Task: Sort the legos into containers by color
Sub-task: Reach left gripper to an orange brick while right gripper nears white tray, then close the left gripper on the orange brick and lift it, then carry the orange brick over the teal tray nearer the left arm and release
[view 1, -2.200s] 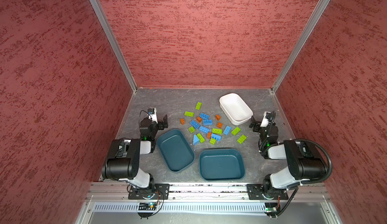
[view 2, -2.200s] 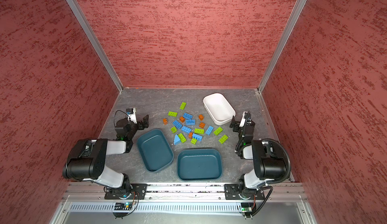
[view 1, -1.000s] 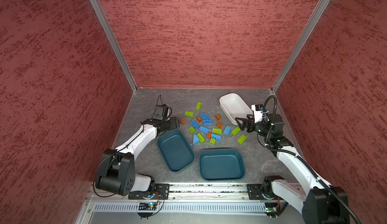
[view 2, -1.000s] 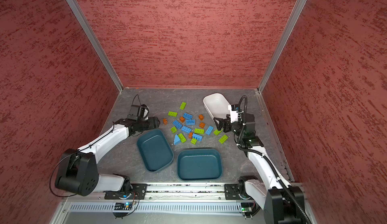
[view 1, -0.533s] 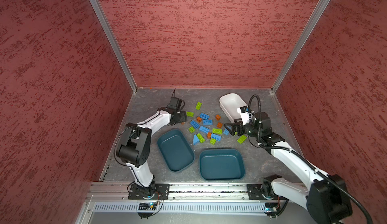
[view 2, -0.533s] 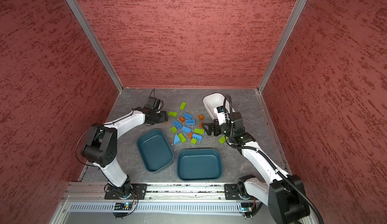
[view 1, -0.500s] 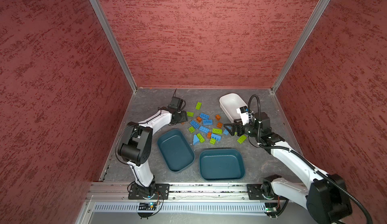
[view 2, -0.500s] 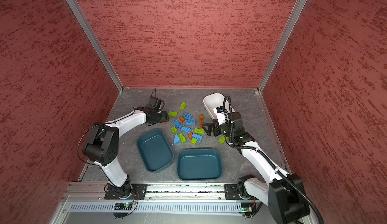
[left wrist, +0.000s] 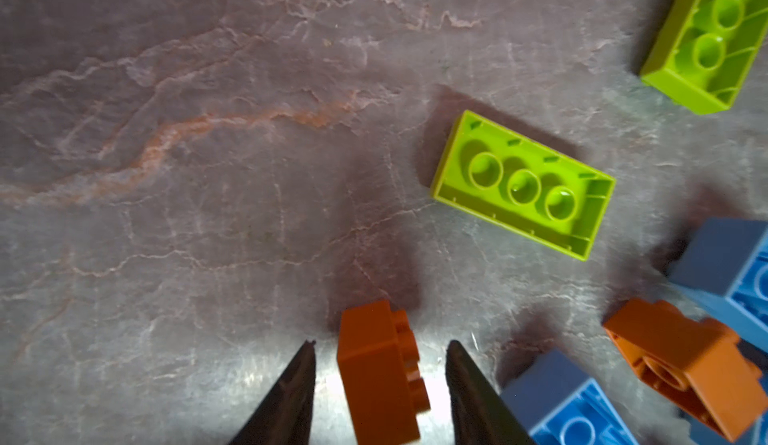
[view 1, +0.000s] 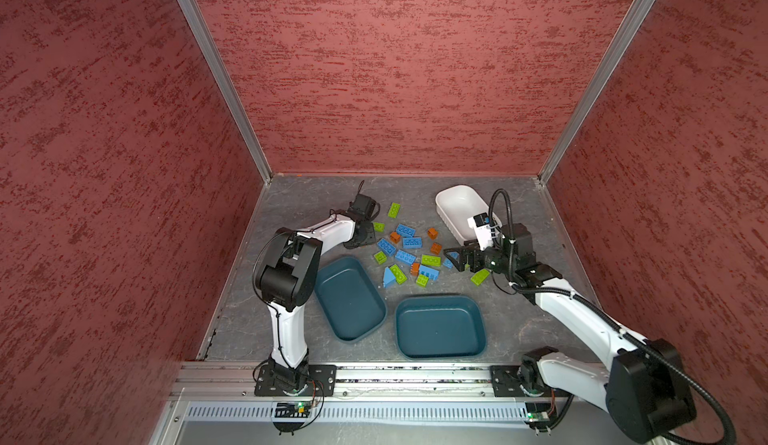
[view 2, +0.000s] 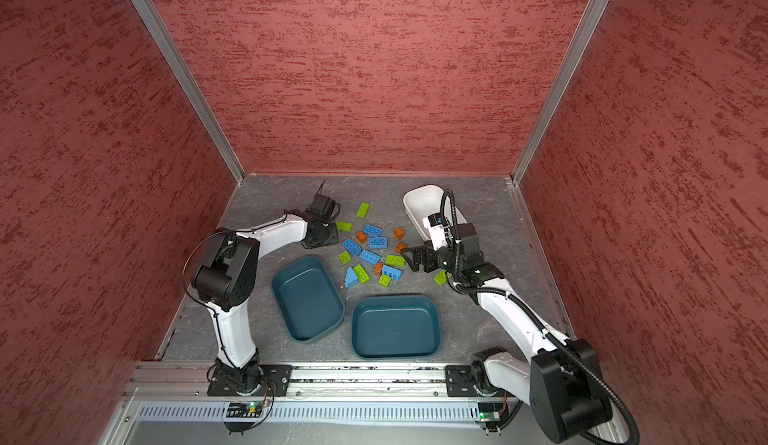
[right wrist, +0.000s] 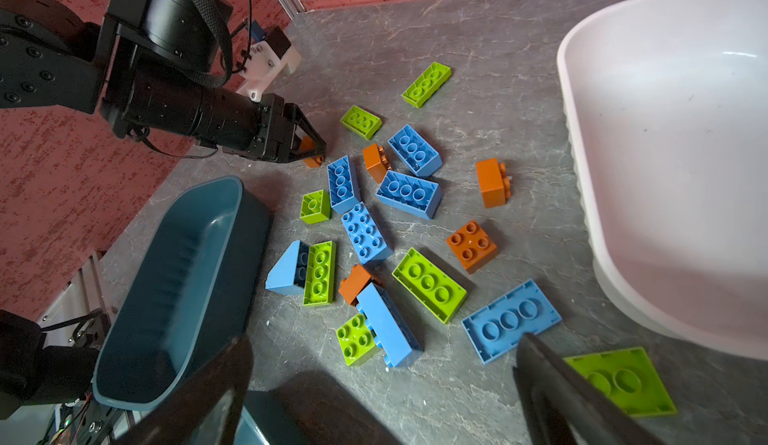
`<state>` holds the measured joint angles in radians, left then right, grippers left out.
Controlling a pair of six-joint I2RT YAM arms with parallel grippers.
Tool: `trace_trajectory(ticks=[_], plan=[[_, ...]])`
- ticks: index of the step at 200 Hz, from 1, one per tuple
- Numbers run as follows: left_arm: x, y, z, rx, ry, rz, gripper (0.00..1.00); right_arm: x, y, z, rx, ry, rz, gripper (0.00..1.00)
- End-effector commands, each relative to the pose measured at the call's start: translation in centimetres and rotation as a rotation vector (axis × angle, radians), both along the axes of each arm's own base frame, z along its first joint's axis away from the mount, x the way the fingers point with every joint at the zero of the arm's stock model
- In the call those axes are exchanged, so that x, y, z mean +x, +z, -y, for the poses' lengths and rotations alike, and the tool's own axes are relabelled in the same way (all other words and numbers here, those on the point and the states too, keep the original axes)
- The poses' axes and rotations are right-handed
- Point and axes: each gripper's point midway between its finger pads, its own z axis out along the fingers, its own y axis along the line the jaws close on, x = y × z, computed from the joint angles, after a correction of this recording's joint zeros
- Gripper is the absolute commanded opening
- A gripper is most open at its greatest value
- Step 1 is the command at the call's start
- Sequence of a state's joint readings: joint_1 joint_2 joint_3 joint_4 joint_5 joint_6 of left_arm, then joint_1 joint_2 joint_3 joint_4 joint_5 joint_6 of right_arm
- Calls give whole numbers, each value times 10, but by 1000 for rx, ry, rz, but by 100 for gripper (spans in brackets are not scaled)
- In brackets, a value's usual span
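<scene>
Left gripper (left wrist: 381, 343) brackets an orange-brown brick (left wrist: 376, 380) that lies on its side on the grey table (left wrist: 166, 172). Its 2 fingers (left wrist: 291, 393) are apart, and a sliver of table shows on each side of the brick. Just beyond it a lime brick (left wrist: 523, 185) lies hollow side up.

Across the pile, the right gripper (right wrist: 384, 339) hangs well above the table with its jaws spread wide and nothing between them. A blue brick (right wrist: 511, 320) sits just ahead of 1 finger (right wrist: 552, 384), and a lime piece (right wrist: 619, 380) is partly hidden beside it.

In both top views the legos (view 1: 411, 251) are scattered on the table between the 2 grippers. Of the 3 containers, the white tub (view 1: 455, 206) sits just behind the right gripper. The 2 teal tubs (view 1: 349, 297) stand side by side nearer the arms' bases, apart from the pile.
</scene>
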<state>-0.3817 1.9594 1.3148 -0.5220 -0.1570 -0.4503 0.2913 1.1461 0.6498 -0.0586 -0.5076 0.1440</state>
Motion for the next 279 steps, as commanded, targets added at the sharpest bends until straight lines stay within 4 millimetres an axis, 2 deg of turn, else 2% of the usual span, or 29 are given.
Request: trace_trajectory(ticks=[1, 48, 78, 115, 146, 180, 204, 225, 248, 279], plan=[[8, -2, 1, 20, 11, 9, 44, 4, 7, -1, -18, 7, 36, 99], [11, -7, 5, 12, 1, -5, 17, 1, 1, -1, -20, 14, 22, 99], [10, 8, 4, 15, -11, 10, 16, 2, 2, 0, -32, 9, 30, 99], [-1, 50, 0, 42, -53, 46, 15, 4, 5, -2, -23, 17, 37, 99], [-35, 90, -6, 74, -85, 43, 16, 4, 9, -6, -1, 36, 42, 99], [-98, 111, -23, 101, -68, -3, 16, 5, 14, -12, 32, 62, 49, 99], [-140, 108, -35, 87, -16, -43, 16, 4, 15, -15, 40, 82, 43, 99], [-164, 95, -43, 65, 33, -69, 17, 4, 16, -17, 41, 94, 43, 99], [-173, 78, -52, 77, 81, -76, 17, 3, 16, -18, 43, 103, 39, 99], [-168, 58, -59, 103, 150, -58, 17, 0, 10, -17, 40, 104, 26, 99]])
